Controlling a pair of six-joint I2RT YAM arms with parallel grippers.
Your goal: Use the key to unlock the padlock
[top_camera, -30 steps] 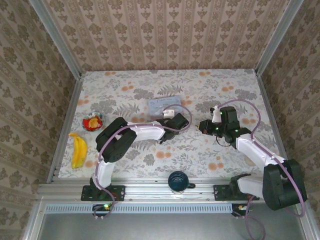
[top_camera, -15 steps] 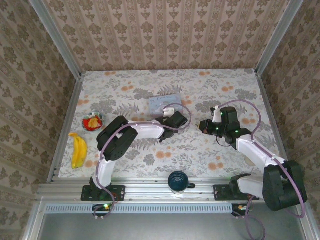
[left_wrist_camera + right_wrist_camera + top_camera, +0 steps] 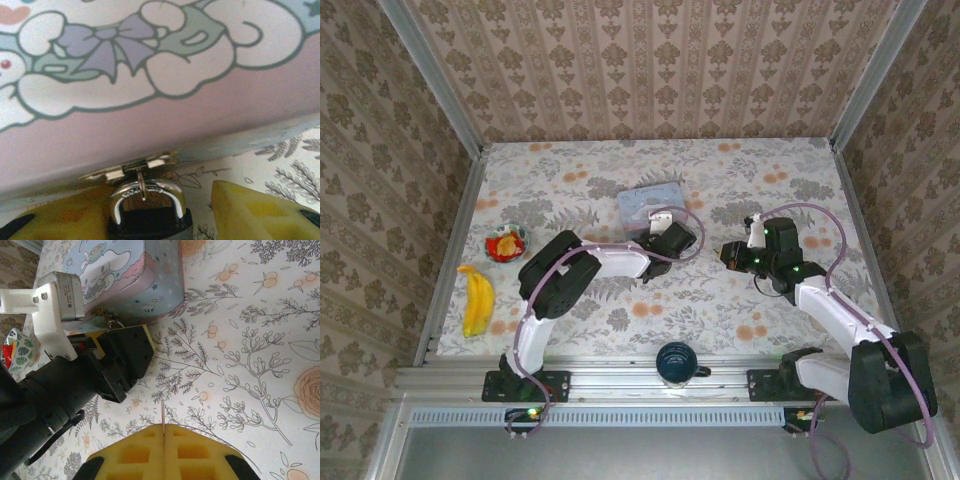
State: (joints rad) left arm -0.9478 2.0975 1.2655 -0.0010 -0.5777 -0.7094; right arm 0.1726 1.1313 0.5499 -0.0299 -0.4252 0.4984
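Note:
The small black padlock (image 3: 147, 222) hangs by its silvery shackle (image 3: 172, 192) from the hasp (image 3: 142, 164) of the pale blue cartoon tin (image 3: 150, 115). My left gripper (image 3: 150, 199) straddles the padlock. Its left finger (image 3: 55, 217) lies against the lock body, and a strip of tablecloth shows between the lock and the right finger (image 3: 255, 210). From above, the left gripper (image 3: 665, 235) sits at the tin's (image 3: 650, 203) near edge. My right gripper (image 3: 163, 432) is shut on the key (image 3: 163, 415), whose thin blade sticks out edge-on, pointing toward the left gripper's black body (image 3: 125, 360). The right gripper (image 3: 728, 253) is a short way right of the tin.
A banana (image 3: 477, 300) and a white-and-green bowl (image 3: 506, 243) lie at the table's left side. A dark mug (image 3: 675, 362) stands at the near edge between the arm bases. Patterned walls enclose the floral table (image 3: 760, 170) on three sides.
The left gripper's jaws have narrowed around the padlock, and the tin has shifted slightly away. The right gripper has stayed nearly in place, still holding the key.

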